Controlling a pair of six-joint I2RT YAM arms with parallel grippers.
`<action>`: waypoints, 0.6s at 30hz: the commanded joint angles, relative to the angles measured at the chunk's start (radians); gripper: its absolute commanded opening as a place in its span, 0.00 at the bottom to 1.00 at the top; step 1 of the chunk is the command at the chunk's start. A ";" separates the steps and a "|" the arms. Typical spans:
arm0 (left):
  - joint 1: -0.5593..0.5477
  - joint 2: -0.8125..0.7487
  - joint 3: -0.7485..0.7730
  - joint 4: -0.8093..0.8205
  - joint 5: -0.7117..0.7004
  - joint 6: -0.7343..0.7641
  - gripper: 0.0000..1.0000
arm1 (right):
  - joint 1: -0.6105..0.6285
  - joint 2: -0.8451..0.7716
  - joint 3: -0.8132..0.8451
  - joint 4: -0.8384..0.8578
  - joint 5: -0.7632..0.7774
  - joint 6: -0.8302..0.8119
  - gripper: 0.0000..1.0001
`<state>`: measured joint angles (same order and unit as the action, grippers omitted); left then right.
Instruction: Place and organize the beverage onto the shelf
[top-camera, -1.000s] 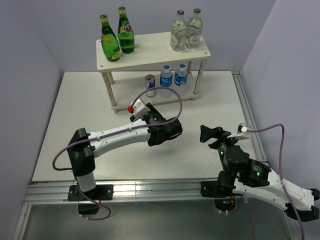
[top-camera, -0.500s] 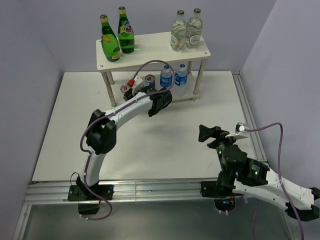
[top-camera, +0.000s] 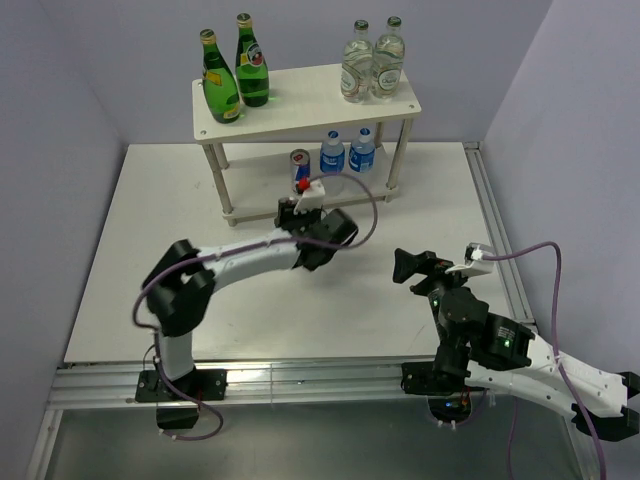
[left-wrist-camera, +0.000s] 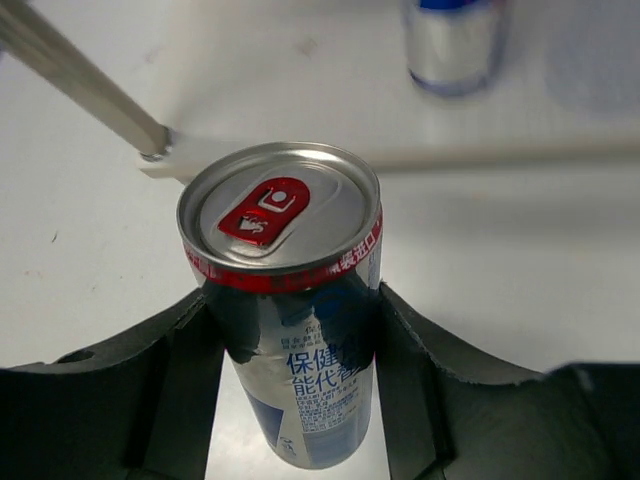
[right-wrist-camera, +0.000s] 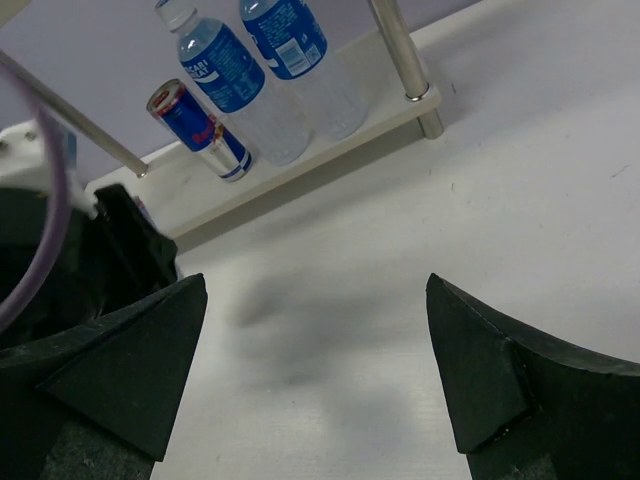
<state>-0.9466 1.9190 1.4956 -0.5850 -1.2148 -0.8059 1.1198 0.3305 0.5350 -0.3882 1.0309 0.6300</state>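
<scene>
The left gripper hugs the small silver-blue can upright, just in front of the white two-tier shelf, ready to stand inside. The right gripper is wide open, empty.

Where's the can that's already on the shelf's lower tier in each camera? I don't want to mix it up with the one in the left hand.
Top external: shelved can under the top board, upper centre.
Left wrist: shelved can at the top edge, right of centre, beyond the held can.
Right wrist: shelved can upper left, leaning in frame.
Shared landmark: shelf's lower board.
</scene>
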 joint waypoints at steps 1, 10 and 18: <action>0.000 -0.285 -0.211 0.673 0.248 0.498 0.00 | 0.006 -0.002 0.010 0.011 0.028 0.002 0.97; 0.180 -0.268 -0.313 1.040 0.316 0.726 0.00 | 0.008 -0.013 0.005 0.009 0.026 0.007 0.96; 0.322 -0.160 -0.282 1.252 0.428 0.761 0.00 | 0.006 0.002 0.002 0.022 0.034 -0.001 0.96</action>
<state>-0.6575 1.7321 1.1755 0.4572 -0.8501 -0.0933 1.1198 0.3191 0.5350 -0.3882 1.0317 0.6304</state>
